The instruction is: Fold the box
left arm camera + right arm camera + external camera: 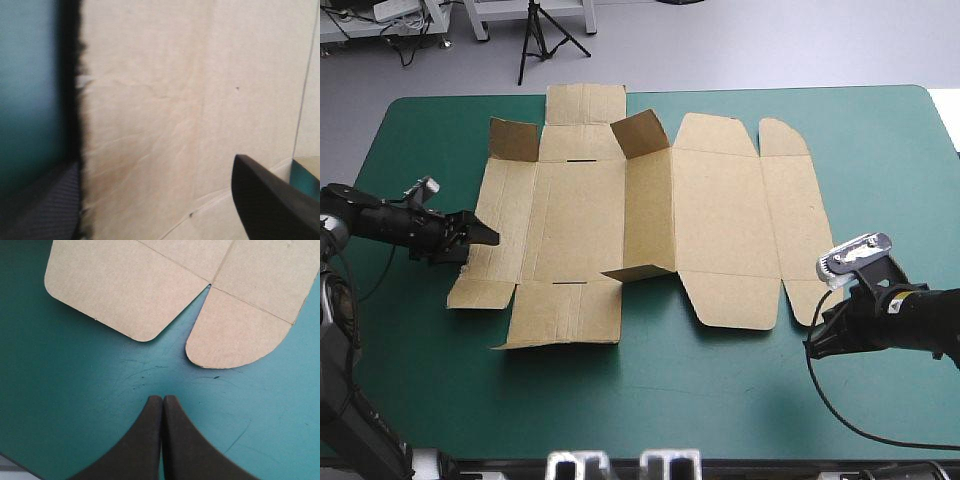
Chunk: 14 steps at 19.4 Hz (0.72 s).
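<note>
The brown box lies spread as a cut sheet across the middle of the table, with two small flaps standing up near its far edge. My left gripper is at the sheet's left edge. In the left wrist view the left gripper is open, one black finger over the board and the other beside its edge. My right gripper is held above the cover just short of the box's near right corner. There the right gripper is shut, empty, and points at the rounded flaps.
The teal-green cover runs as a broad strip between the box and the table's near edge. More cover shows to the right of the box. The box's far flap reaches close to the table's far edge.
</note>
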Tool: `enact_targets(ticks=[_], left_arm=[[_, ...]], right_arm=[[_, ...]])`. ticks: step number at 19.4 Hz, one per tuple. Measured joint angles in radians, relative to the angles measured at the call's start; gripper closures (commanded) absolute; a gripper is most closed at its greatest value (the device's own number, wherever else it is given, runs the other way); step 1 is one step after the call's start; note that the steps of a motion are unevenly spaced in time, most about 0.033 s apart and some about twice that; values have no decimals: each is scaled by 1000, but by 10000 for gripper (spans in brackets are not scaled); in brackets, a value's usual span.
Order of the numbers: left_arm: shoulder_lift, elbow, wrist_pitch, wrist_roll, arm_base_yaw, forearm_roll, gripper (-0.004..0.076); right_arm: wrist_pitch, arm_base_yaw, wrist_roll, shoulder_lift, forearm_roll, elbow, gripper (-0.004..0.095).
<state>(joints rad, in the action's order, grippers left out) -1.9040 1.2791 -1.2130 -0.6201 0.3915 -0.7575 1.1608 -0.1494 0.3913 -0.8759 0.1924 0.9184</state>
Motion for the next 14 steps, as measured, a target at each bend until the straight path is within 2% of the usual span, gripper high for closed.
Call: enact_targets(ticks=[5, 6, 7, 8, 9, 10, 11, 14], left_arm=[[-29, 8, -4, 2, -143, -69, 148], [-29, 8, -4, 0, -151, -71, 186], [-29, 9, -2, 0, -163, -66, 251], [-29, 9, 1, 0, -165, -64, 363], [-30, 9, 6, 0, -169, -59, 571], [-36, 8, 14, 0, -173, -48, 697], [-41, 6, 16, 0, -176, -42, 724], [-53, -2, 10, -5, -182, -45, 732]], right_arm=[[0, 0, -6, 0, 1, 0, 926], [0, 0, -6, 0, 1, 0, 926], [0, 0, -6, 0, 1, 0, 926], [0, 0, -6, 0, 1, 0, 926], [0, 0, -6, 0, 2, 0, 925], [0, 0, -6, 0, 5, 0, 925], [0, 0, -6, 0, 7, 0, 925], [0, 0, -6, 0, 22, 0, 926]])
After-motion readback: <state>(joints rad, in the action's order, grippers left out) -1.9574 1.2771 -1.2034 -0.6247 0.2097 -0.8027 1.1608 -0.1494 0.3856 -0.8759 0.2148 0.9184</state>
